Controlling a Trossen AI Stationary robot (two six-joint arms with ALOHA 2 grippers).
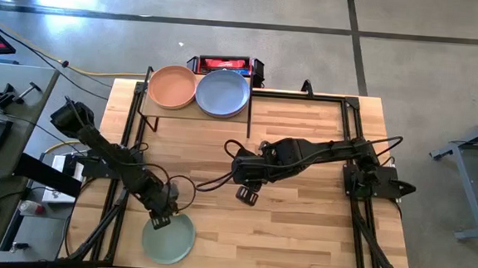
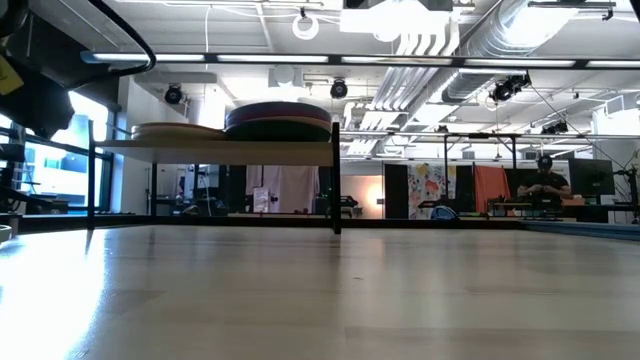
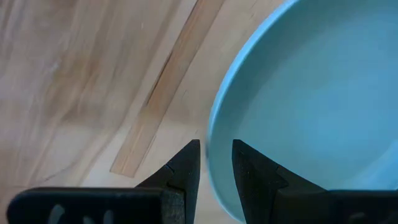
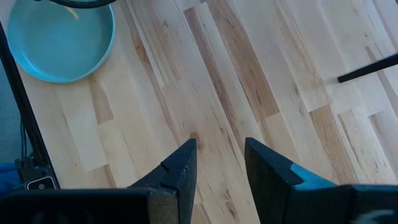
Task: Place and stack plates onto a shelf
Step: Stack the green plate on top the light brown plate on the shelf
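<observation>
Bench (image 1: 304,155): large light-wood butcher-block top with black framing along its edges, carrying every item listed here.

Shelf (image 1: 197,112): small raised light-wood board on thin black metal legs, standing at the far edge of the bench, toward the left arm's side. In the low view it (image 2: 215,146) stands level, with open space beneath it.

Plates on the shelf: a round matte peach plate (image 1: 172,87) on the left half and a round matte blue-lavender plate (image 1: 222,93) on the right half, side by side, their rims touching or nearly so. The low view shows each as the top of a stack; the right-hand stack (image 2: 278,122) rises higher than the left-hand one (image 2: 180,131). The number of plates in each stack cannot be told.

Plate on the bench: one round matte pale teal plate (image 1: 169,238), lying flat near the front edge on the left arm's side, well apart from the shelf.

Left gripper (image 1: 160,221): at the far rim of the pale teal plate (image 3: 311,93). In the left wrist view the jaws stand narrowly parted astride the plate's rim, one finger outside and one inside; whether they press on it cannot be told.

Right gripper (image 1: 246,196): above bare bench near the middle, apart from every plate. Jaws parted by a moderate gap with nothing between them; its wrist view shows only wood below and the pale teal plate (image 4: 59,40) farther off.
</observation>
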